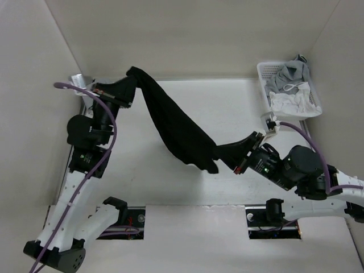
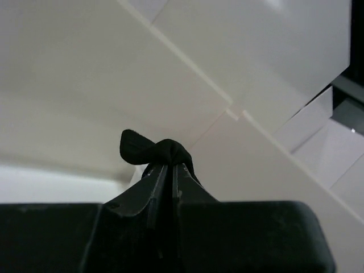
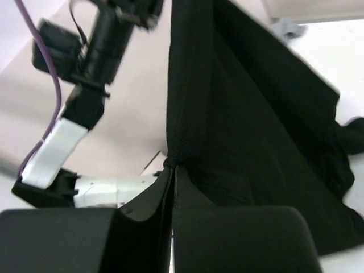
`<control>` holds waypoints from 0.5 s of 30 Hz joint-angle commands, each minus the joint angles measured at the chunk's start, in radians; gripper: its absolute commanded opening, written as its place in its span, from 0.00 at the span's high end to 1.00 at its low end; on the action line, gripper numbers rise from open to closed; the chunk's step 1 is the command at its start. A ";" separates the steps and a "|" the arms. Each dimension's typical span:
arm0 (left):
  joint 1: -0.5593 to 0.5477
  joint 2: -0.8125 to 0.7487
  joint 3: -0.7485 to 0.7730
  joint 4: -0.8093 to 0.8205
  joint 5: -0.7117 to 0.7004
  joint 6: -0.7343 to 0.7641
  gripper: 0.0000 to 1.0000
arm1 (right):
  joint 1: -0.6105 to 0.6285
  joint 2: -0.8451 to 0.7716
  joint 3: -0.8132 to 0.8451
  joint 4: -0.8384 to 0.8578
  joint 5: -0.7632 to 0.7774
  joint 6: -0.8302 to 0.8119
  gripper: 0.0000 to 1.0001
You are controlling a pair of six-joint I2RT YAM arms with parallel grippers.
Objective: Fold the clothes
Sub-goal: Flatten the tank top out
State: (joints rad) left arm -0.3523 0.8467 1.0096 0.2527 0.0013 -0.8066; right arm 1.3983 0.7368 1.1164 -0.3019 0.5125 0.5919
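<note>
We hold the clothes slung above the desk, left gripper clenched on a bunched corner, right gripper clenched on a hem. Both bites look thin: pulling apart too hard could tug the fabric free and drop it crumpled.

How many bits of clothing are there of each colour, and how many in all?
Black: 1, the black garment, stretched between the left gripper and the right gripper.
Grey: 1, the grey bundle in the white basket.
White: 1, the white bundle in the same basket.
Total: 3, though either bundle may hide more pieces.
</note>
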 commanded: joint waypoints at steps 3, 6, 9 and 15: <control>0.069 0.043 0.271 -0.055 -0.027 0.069 0.99 | 0.086 0.127 0.170 0.069 -0.042 -0.168 1.00; 0.072 0.120 0.363 -0.081 -0.021 0.069 0.99 | 0.084 0.115 0.157 0.115 0.033 -0.217 1.00; 0.068 0.187 0.392 -0.079 -0.030 0.099 0.99 | -0.004 0.075 0.085 0.188 0.153 -0.290 1.00; 0.066 0.524 0.550 -0.127 0.095 0.181 0.97 | -0.242 0.079 -0.079 0.171 -0.112 -0.048 1.00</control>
State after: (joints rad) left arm -0.2756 1.1912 1.4940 0.1951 0.0120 -0.6907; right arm 1.2201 0.7998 1.1213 -0.1734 0.5339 0.4278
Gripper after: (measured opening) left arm 0.040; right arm 0.009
